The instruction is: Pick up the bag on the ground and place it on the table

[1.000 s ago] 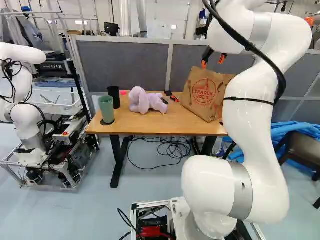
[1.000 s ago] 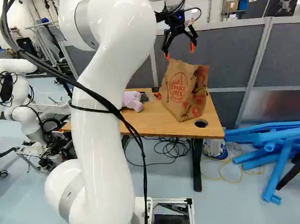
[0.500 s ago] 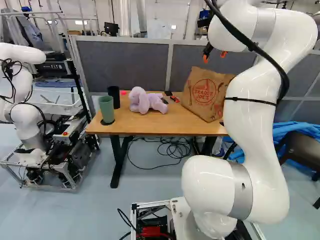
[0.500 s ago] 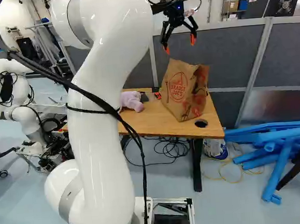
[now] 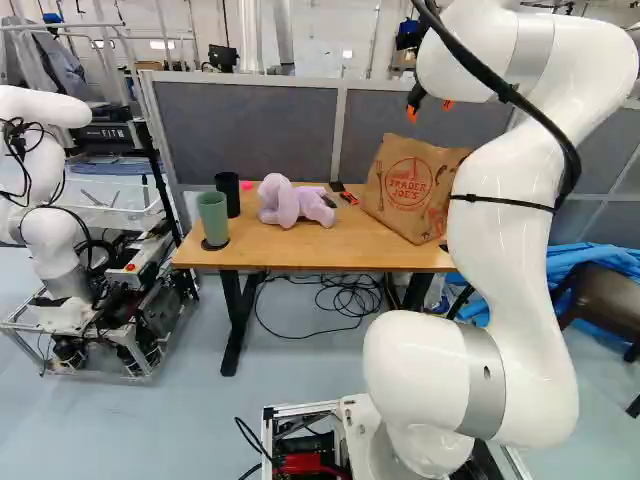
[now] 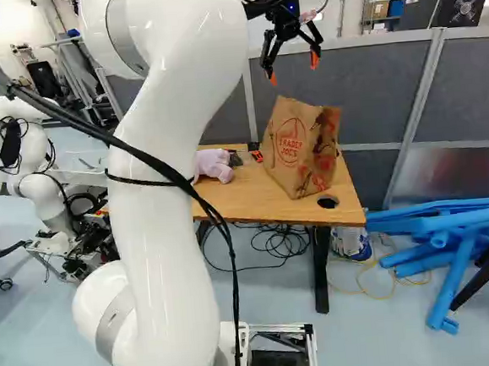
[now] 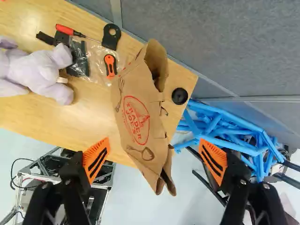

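In the right base view my gripper hangs above the brown paper bag, apart from its top. The bag stands on the wooden table near its right end, leaning a little. In the wrist view the gripper has its fingers wide apart with nothing gripped; the bag lies below and ahead of them, its opening showing as a long narrow fold. The left base view shows the bag beside the arm.
A purple plush toy, a green cup, a black cup and small tools are on the table. Grey partitions stand behind it. Blue tubes lie at its right. Another robot stands at the left.
In the right base view, the upper arm has shifted a little to the left and the gripper has risen slightly above the bag. The bag has not moved, and the gripper has stayed open.
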### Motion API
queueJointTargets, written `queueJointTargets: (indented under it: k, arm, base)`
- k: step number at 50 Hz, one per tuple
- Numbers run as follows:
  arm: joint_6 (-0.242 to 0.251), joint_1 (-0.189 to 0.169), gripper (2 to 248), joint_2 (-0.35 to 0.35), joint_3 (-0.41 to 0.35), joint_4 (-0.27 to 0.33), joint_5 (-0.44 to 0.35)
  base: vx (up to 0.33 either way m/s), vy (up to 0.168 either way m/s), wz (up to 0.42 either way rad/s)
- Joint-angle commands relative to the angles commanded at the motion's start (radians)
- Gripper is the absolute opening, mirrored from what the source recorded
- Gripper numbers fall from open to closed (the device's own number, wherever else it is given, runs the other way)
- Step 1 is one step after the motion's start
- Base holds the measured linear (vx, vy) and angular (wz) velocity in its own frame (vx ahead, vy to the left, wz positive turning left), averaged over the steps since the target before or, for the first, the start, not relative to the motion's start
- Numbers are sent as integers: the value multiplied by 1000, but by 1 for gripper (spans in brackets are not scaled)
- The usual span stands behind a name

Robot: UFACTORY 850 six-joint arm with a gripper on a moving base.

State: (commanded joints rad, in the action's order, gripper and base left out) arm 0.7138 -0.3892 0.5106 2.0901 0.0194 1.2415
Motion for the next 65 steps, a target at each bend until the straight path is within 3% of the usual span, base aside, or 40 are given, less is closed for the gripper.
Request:
queueJointTargets:
  k: [39, 65]
  arm:
    - [-2, 1, 247, -3, -6, 0, -7]
    - [-26, 14, 247, -29, -72, -1, -76]
  base:
    - [0, 0, 0]
    - [0, 0, 0]
